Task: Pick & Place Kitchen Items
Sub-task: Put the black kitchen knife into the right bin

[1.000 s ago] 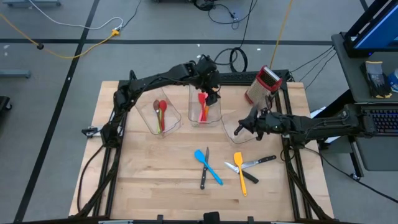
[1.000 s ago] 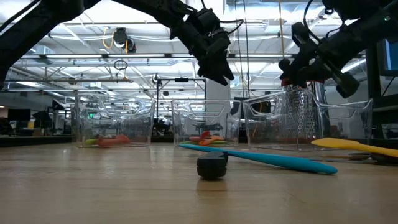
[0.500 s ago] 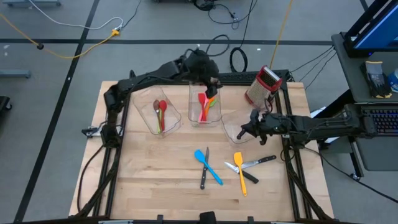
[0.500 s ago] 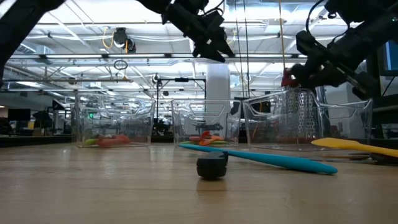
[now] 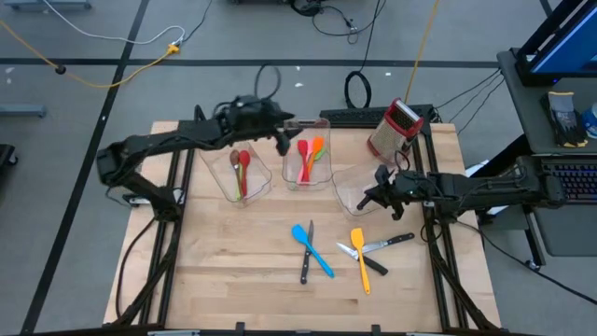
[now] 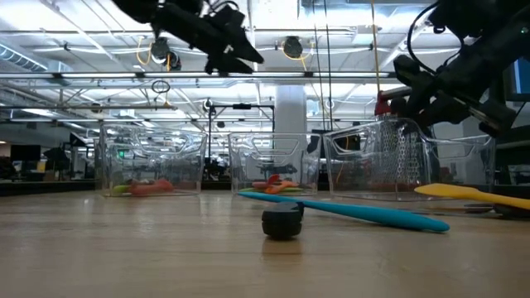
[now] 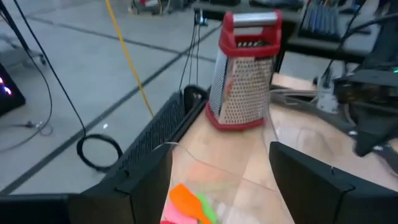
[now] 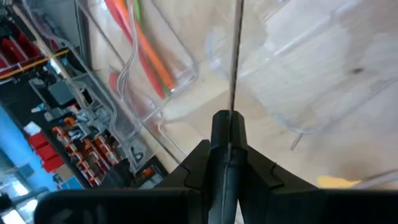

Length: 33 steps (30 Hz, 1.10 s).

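My left gripper (image 5: 280, 140) is open and empty, high above the gap between the left bin (image 5: 244, 173) and the middle bin (image 5: 306, 159); its fingers stand wide apart in the left wrist view (image 7: 221, 180). The middle bin holds orange, green and pink utensils (image 5: 311, 154), and the left bin holds red and brown spoons (image 5: 241, 166). My right gripper (image 5: 373, 194) hangs over the right bin (image 5: 350, 187), shut on a black-handled knife (image 8: 235, 62). A blue spatula (image 5: 312, 250), a yellow spatula (image 5: 360, 257) and knives (image 5: 387, 244) lie on the table. My right gripper pinches the knife's black handle (image 8: 225, 134) between its two shut fingers. The thin blade (image 8: 236, 56) sticks straight out ahead of the fingertips, seen edge-on, over the right bin's clear wall. The fingers come slanting down from the table's right side. The knife is lifted clear.
A red-topped metal box grater (image 5: 394, 129) stands at the far right, behind the right bin. Another knife (image 5: 306, 254) lies beside the blue spatula; its black handle end (image 6: 282, 222) faces the low camera. Bare wood lies at the near left.
My left gripper has drawn back from over the middle bin, going up and toward the table's left edge. An orange and a green utensil now show lying in that bin. My right gripper has drifted a little toward the table's right edge over the right bin.
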{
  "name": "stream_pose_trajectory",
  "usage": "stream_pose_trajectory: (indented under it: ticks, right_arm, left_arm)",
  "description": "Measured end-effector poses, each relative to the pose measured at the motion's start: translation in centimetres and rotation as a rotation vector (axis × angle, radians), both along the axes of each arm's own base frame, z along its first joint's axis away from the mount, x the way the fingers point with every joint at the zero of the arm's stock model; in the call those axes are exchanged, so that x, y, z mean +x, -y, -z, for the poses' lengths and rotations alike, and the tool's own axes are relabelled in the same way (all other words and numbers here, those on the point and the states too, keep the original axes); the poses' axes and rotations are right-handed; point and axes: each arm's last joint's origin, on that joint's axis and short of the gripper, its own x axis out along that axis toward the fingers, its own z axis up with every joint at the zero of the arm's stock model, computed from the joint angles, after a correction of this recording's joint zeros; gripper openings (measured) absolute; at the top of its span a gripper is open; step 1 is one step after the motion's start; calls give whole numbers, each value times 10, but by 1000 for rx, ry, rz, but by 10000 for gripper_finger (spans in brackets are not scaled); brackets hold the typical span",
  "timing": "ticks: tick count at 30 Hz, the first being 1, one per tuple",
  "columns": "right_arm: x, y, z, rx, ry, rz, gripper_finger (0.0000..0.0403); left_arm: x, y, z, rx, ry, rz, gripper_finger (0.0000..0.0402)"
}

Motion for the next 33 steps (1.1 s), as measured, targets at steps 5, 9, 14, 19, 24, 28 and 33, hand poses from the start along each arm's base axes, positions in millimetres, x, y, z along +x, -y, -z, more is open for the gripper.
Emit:
stream_pose_trajectory:
  ticks: [5,9,14,19,24,28,33]
  right_arm:
    - [1,3,3,4,-25,22,39]
    - [0,3,5,31,-44,47,41]
    - [1,3,8,54,-68,62,42]
    - [4,3,12,85,-90,57,42]
    - [8,4,16,88,-104,57,42]
    - [10,3,19,105,-126,43,43]
    - [11,4,21,105,-141,44,44]
  left_arm:
    - [-27,13,5,-1,50,-14,273]
    - [-40,19,11,-21,56,-26,273]
    - [-43,23,20,-45,32,-24,273]
    - [-41,27,20,-40,33,-15,273]
    - [-40,28,20,-35,28,-12,273]
    - [-40,28,21,-34,27,-12,273]
    - [-40,28,21,-35,26,-12,273]
